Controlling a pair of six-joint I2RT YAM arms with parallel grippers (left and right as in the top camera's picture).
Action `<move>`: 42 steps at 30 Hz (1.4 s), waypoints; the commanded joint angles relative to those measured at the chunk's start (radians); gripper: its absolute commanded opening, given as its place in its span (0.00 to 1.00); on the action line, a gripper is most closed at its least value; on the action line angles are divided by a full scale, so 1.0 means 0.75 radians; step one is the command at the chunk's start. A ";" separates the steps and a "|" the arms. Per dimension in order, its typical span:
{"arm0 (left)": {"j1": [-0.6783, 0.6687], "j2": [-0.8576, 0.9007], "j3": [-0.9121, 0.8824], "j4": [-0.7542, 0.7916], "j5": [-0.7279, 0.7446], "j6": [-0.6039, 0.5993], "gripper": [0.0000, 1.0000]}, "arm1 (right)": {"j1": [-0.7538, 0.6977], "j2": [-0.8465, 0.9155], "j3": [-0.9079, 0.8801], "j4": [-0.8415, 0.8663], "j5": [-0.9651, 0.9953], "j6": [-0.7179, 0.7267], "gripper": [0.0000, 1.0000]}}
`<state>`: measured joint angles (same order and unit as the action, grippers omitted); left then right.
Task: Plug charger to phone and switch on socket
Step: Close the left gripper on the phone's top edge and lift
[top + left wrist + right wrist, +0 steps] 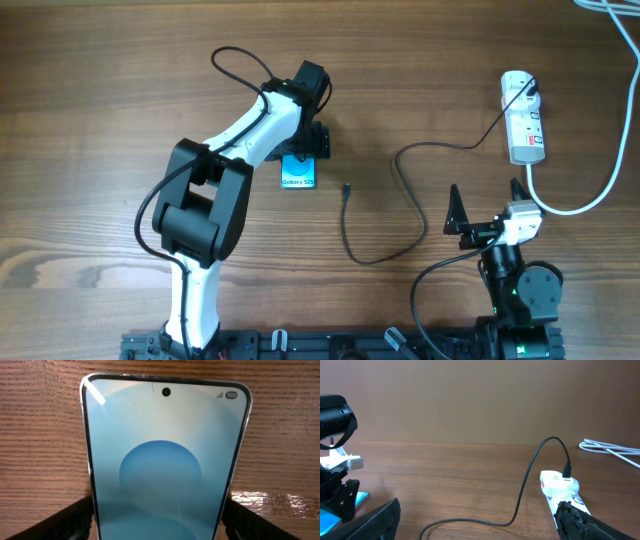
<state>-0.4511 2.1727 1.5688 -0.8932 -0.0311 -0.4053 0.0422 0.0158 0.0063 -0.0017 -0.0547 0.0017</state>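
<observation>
- Nearest the base, the right gripper point(488, 207) hovers over bare table point(100, 100), its claw spread wide and holding nothing.
- Just beyond it, the charger point(450, 147), a thin black cable, lies in loose curves on the wood, well apart from that gripper's fingers.
- Its connector tip point(346, 188) rests on the table beside the phone point(298, 176), on the phone's right, apart from it and not plugged in.
- The phone lies flat and screen up, showing turquoise with a darker oval and "Galaxy" text at its near short edge.
- The left gripper point(305, 150) reaches down over the phone's far half. In the left wrist view, its black fingers point(65, 522) stand one at each long edge with no gap showing. I cannot tell whether they pinch the phone.
- Farthest, at the right, the socket point(524, 118) lies on the table, a white power strip with red marks.
- The charger's black plug point(528, 92) sits in the strip's far end.
- A thick white lead point(600, 190) curves away from the strip's near end.
</observation>
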 commanded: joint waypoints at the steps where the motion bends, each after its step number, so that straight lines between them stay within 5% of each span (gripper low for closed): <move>1: -0.015 0.066 -0.061 0.000 0.084 -0.024 0.83 | -0.006 -0.003 -0.002 0.004 0.013 -0.001 1.00; 30: -0.015 -0.140 0.003 -0.134 0.084 -0.040 0.64 | -0.006 -0.003 -0.002 0.004 0.013 -0.002 1.00; 37: -0.015 -0.251 0.003 -0.231 0.220 -0.039 0.64 | -0.006 -0.003 -0.002 0.004 0.013 -0.001 1.00; 42: -0.014 -0.322 0.003 -0.322 0.485 -0.039 0.63 | -0.006 -0.003 -0.002 0.004 0.013 -0.001 1.00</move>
<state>-0.4538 1.9938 1.5715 -1.1053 0.1532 -0.4252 0.0422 0.0158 0.0063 -0.0013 -0.0547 0.0017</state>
